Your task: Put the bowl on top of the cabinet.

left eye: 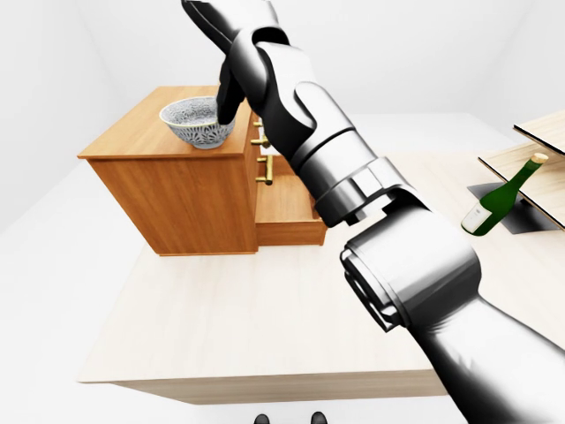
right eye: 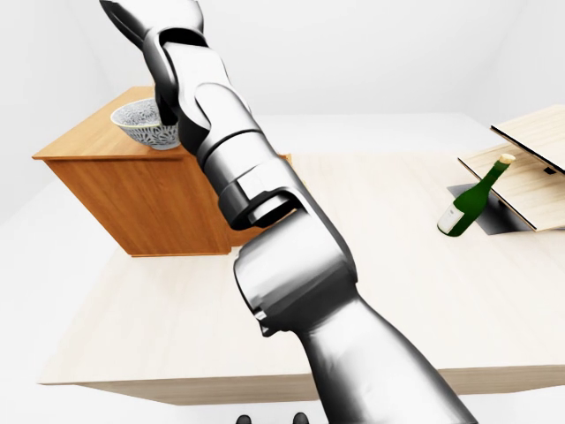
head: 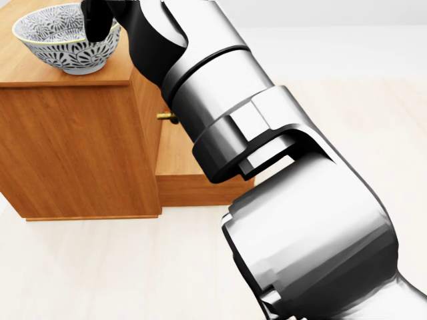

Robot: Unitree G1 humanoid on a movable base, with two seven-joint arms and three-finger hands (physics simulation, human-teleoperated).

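Note:
The patterned blue-and-white bowl (head: 60, 41) stands on the top of the wooden cabinet (left eye: 168, 199), near its right edge, at the upper left of the left-eye view. My right hand (head: 100, 23) reaches up to it on a long silver arm. Its black fingers (left eye: 228, 99) hook over the bowl's right rim, one inside and the rest outside, pinching the wall. The bowl's base looks to rest on the cabinet top. My left hand does not show in any view.
The cabinet sits on a pale wooden table (left eye: 265, 318). A lower drawer (left eye: 287, 212) juts open to its right, under brass handles (left eye: 262, 163). A green bottle (left eye: 501, 199) stands near wooden boards (left eye: 530, 159) at the right.

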